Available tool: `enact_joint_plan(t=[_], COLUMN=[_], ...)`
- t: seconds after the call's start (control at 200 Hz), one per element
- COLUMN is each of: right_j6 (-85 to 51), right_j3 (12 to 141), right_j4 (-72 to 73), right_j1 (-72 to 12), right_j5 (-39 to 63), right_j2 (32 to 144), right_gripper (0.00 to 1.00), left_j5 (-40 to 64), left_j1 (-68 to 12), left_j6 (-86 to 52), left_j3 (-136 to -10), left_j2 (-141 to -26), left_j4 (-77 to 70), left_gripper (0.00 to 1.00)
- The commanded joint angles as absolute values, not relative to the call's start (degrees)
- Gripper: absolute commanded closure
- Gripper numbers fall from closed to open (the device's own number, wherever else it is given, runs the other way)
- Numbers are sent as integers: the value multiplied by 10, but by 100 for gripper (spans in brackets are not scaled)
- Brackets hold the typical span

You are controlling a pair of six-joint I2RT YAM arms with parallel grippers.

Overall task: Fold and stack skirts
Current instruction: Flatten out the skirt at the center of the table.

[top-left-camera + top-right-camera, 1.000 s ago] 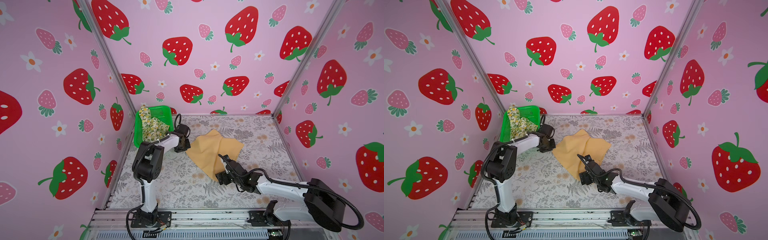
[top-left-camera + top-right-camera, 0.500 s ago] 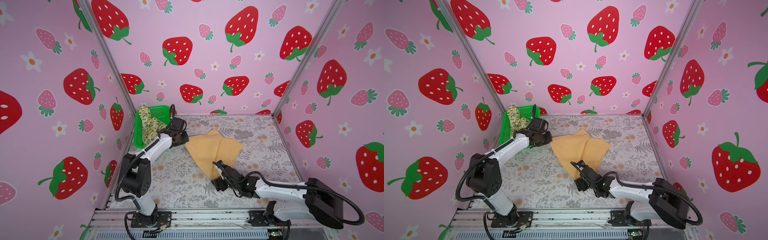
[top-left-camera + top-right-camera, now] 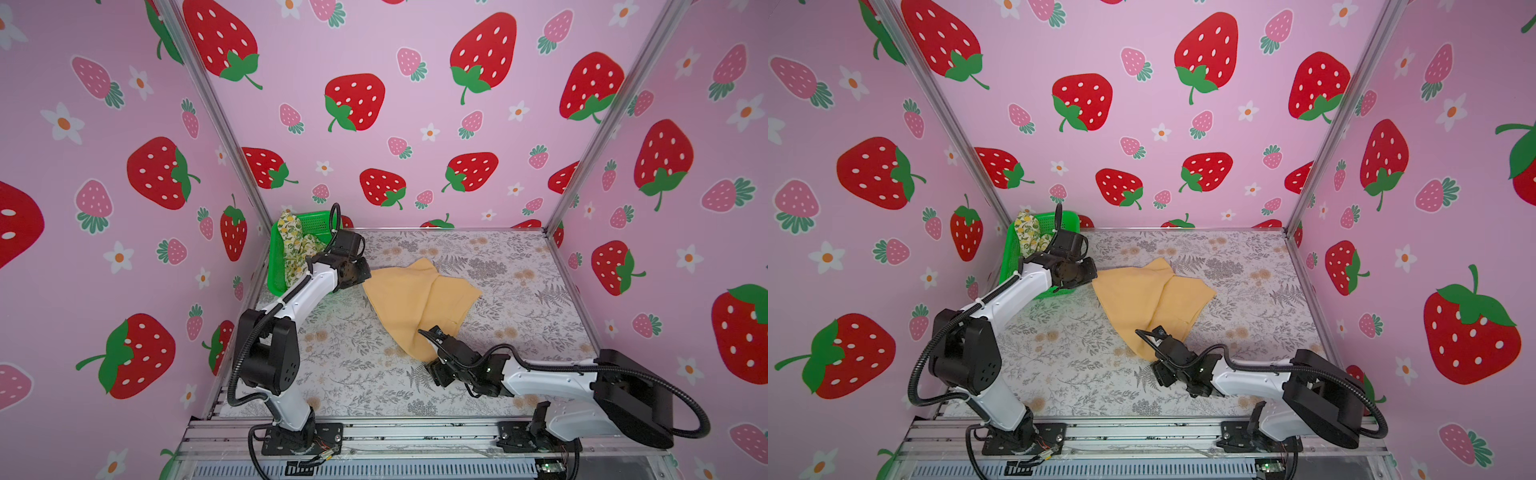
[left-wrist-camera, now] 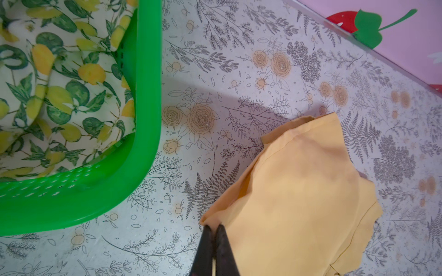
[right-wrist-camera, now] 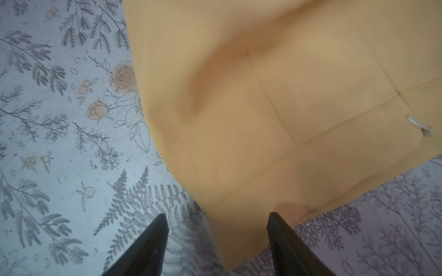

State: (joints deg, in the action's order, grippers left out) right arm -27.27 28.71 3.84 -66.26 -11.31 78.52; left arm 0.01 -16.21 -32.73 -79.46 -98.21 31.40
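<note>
The mustard-yellow skirt (image 3: 415,303) (image 3: 1146,303) lies rumpled on the floral table, partly folded over itself. My left gripper (image 4: 213,227) is shut on its corner nearest the basket, seen in both top views (image 3: 365,277) (image 3: 1094,276). My right gripper (image 5: 217,219) is open, one finger on each side of the skirt's front corner (image 5: 239,239), low over the table in a top view (image 3: 434,362). The lemon-print skirt (image 3: 295,245) (image 4: 59,83) sits bunched in the green basket (image 3: 276,274) (image 4: 143,95).
The basket stands in the back left corner against the pink wall, close to my left wrist. The pink strawberry walls close in the table on three sides. A metal rail (image 3: 395,432) carrying both arm bases runs along the front edge.
My right gripper slid toward the front of the table to the skirt's front corner, its jaws narrowing. The left arm lifted the held corner and drew it slightly toward the basket.
</note>
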Motion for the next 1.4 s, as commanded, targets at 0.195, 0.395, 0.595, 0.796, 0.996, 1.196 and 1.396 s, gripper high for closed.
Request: enact_joint_plan(t=[0.195,0.395,0.595,0.796,0.996,1.196,1.396], right_j6=[-276,-277,-265,-257,-260,-268,-271], right_j3=[303,306,322,328,332,330,331], right_j4=[47,40,14,11,22,27,22], right_j1=[-670,-670,-672,-673,-673,-674,-675], right_j5=[-109,-128,-147,-154,-133,-116,-118], right_j2=[819,817,815,821,849,872,870], right_gripper=[40,43,43,43,47,56,62], left_j5=[-6,-3,-2,0,0,2,3], left_j1=[-151,-150,-150,-149,-149,-149,-149], left_j6=[-319,-317,-316,-316,-315,-313,-312], left_j3=[-821,-827,-828,-829,-831,-836,-845], left_j2=[-964,-968,-971,-974,-976,-978,-981], left_j4=[333,336,335,335,335,337,340], left_gripper=[100,100,100,100,100,100,100])
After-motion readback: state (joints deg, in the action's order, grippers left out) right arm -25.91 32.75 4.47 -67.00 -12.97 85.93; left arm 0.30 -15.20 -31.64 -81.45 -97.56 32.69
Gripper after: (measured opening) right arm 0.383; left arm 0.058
